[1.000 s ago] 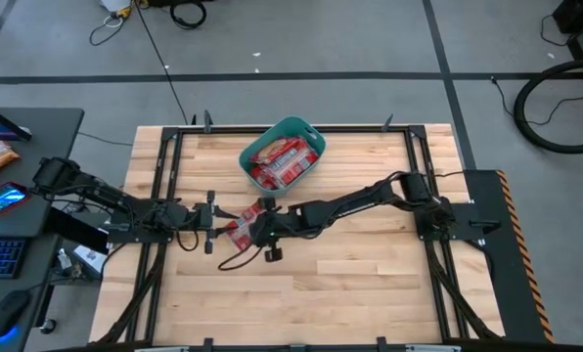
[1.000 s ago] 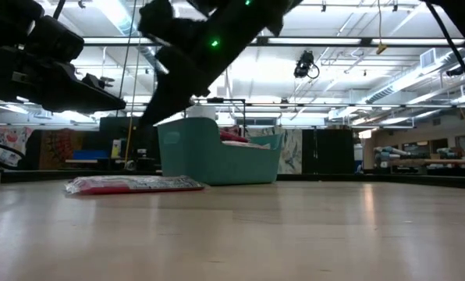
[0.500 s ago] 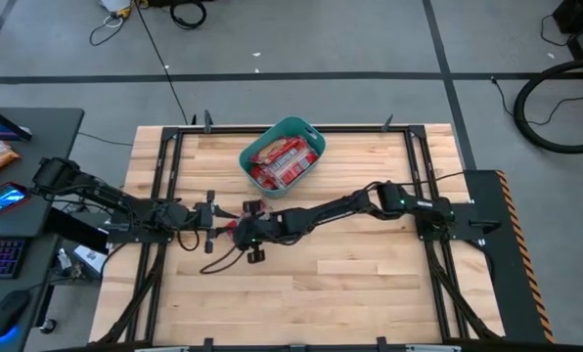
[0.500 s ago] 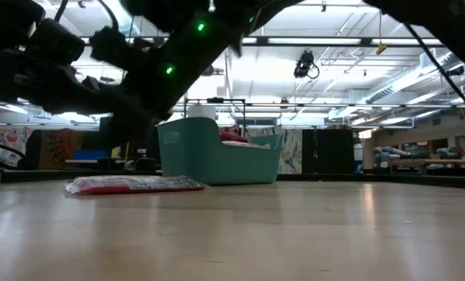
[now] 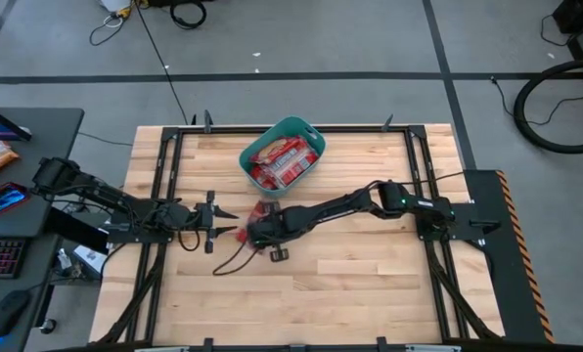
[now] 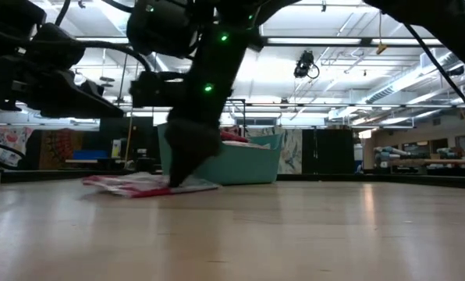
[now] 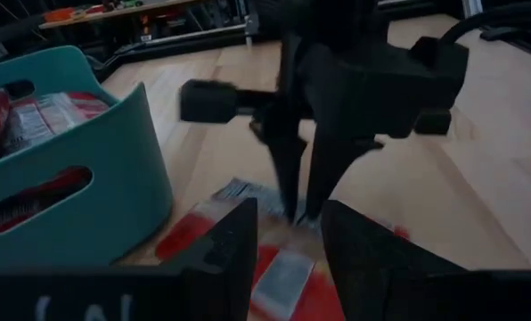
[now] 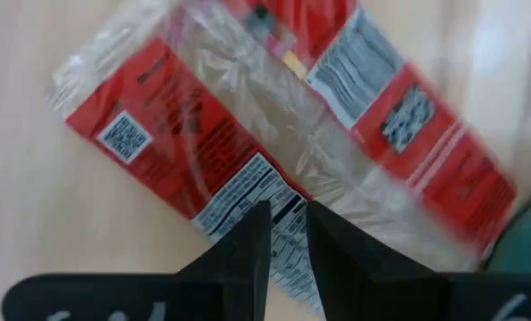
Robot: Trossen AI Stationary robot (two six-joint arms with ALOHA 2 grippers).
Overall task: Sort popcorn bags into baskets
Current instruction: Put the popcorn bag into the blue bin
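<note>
A teal basket (image 5: 245, 156) stands at the far middle of the table (image 5: 370, 284) with several red popcorn bags (image 5: 284, 158) inside. One red popcorn bag (image 8: 248, 134) lies flat on the wood in front of it, largely covered in the high view, where a red end (image 5: 258, 208) shows. My right gripper (image 5: 255, 227) stands on this bag, pointing down, fingers nearly together. My left gripper (image 5: 235, 222) hovers open just left of the bag, raised off the table (image 6: 108, 101), its fingers (image 7: 230, 259) pointing level at it. My right gripper (image 7: 298, 212) comes from above, pointing down, and rests its two fingertips on the loose bag at a white printed patch near one long edge (image 8: 283, 209). The bag lies on the table, its basket-side end slightly raised (image 6: 197, 184).
Black frame rails run along the table's left and right sides (image 5: 164, 186). The basket wall (image 7: 114, 169) stands close behind the loose bag. Open wood lies toward the near edge (image 5: 350, 293). A desk with a keyboard sits left of the table (image 5: 8, 244).
My right gripper has swung a little left and back, then dropped down onto the loose bag. The bag has slid slightly toward the table's right and one end has come up a little. My left gripper has stayed put.
</note>
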